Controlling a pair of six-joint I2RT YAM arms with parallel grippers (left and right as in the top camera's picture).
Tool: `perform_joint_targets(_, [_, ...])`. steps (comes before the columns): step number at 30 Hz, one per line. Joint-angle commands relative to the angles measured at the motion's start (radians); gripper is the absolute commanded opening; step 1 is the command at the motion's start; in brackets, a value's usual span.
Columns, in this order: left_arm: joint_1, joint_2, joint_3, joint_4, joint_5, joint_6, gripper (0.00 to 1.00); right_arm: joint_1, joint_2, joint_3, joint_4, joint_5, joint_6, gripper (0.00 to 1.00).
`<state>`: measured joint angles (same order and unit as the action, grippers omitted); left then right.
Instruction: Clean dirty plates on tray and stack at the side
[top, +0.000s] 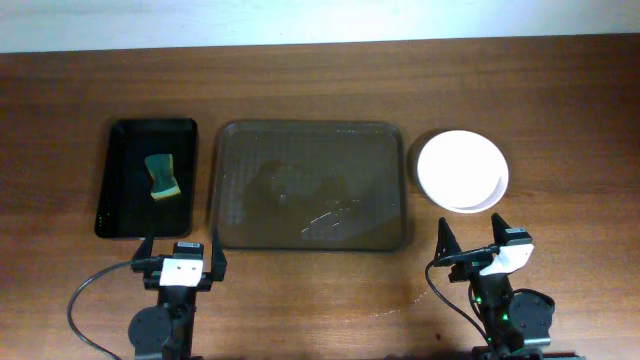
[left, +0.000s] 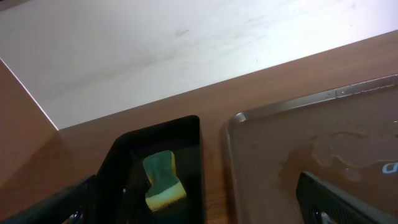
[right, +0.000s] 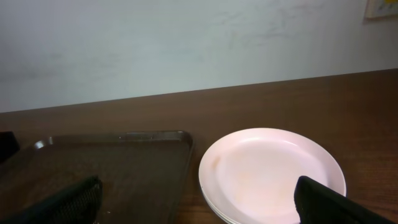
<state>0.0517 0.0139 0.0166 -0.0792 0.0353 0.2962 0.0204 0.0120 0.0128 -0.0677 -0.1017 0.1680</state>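
The white plates (top: 462, 170) sit stacked on the table right of the dark brown tray (top: 312, 186). The top plate has a faint brown smudge near its left edge; the stack also shows in the right wrist view (right: 272, 174). The tray holds no plates and has wet streaks; it shows in the left wrist view (left: 311, 143) and the right wrist view (right: 112, 165). My left gripper (top: 182, 252) is open and empty near the tray's front left corner. My right gripper (top: 470, 245) is open and empty, just in front of the plate stack.
A narrow glossy black tray (top: 145, 178) lies left of the brown tray with a green and yellow sponge (top: 162, 176) in it; the sponge also shows in the left wrist view (left: 163, 178). A pale wall runs behind the table.
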Motion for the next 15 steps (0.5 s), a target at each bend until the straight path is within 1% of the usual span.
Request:
perform_joint_targets(1, [0.004, -0.009, -0.008, 0.002, 0.013, 0.008, 0.99, 0.006, -0.006, -0.007, -0.003, 0.006, -0.007, 0.98])
perform_joint_targets(15, [0.004, -0.009, -0.008, 0.002, 0.013, 0.008, 0.99, 0.006, -0.006, -0.007, -0.003, 0.005, -0.007, 0.99])
